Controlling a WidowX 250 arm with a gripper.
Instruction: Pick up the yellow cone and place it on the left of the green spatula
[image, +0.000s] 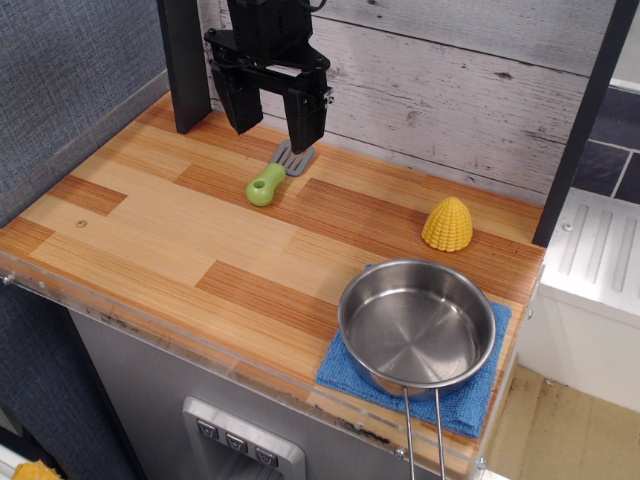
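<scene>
Nearest you sits the pot (417, 327); your tool (272, 118) hangs wide and empty above the green spatula (276, 174), the yellow cone (447, 224) far right, its rounded sides prone to slipping.

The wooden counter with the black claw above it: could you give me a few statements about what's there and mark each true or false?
1. The yellow cone is held by the gripper. False: it sits on the counter, far from the open, empty gripper.
2. The green spatula lies below the gripper. True.
3. The metal pot rests on a blue cloth. True.
4. The pot holds the cone. False: the pot is empty.
5. The cone lies left of the spatula. False: it is to its right in the picture.
</scene>
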